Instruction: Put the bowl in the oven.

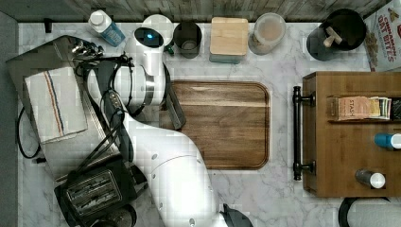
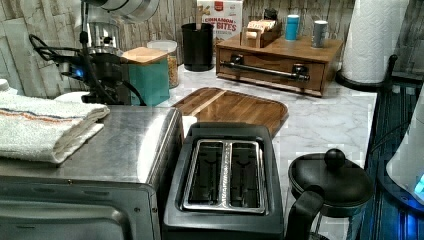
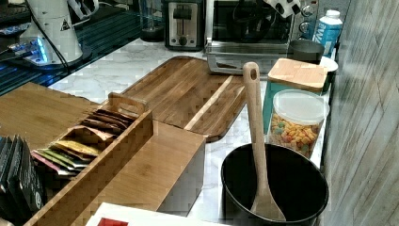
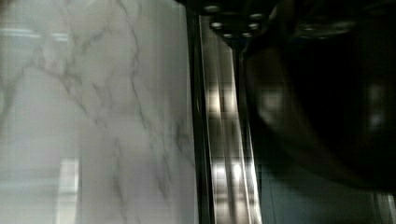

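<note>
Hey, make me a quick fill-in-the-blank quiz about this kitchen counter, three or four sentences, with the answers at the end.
1. The folded towel lies on top of the ____.
2. The oven has its glass door folded ____ toward the cutting board.
3. The wooden utensil stands in the black ____.
4. The two-slot toaster has ____ in its slots.

Missing words: oven; down (open); pot; nothing
</note>
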You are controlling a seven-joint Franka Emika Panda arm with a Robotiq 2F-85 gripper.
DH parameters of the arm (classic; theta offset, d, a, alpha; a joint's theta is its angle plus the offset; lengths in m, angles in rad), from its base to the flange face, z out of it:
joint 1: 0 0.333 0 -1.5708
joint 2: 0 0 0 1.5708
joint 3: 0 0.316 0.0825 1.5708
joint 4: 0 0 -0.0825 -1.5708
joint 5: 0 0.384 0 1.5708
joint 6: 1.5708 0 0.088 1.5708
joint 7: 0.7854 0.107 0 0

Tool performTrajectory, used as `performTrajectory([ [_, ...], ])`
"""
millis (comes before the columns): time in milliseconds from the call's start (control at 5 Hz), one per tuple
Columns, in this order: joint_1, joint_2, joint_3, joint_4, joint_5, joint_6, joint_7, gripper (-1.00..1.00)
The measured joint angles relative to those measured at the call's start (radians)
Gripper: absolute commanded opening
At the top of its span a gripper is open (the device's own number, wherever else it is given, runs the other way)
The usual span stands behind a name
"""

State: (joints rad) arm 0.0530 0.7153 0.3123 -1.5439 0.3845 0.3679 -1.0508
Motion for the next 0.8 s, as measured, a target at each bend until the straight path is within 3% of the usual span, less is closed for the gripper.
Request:
performTrajectory([
  [400,-0.050,0.010,0.018,0.030,0.047,-0.209,0.001,1.00],
  [800,-0.098,-0.001,0.022,0.031,0.108,-0.126,0.008,1.00],
])
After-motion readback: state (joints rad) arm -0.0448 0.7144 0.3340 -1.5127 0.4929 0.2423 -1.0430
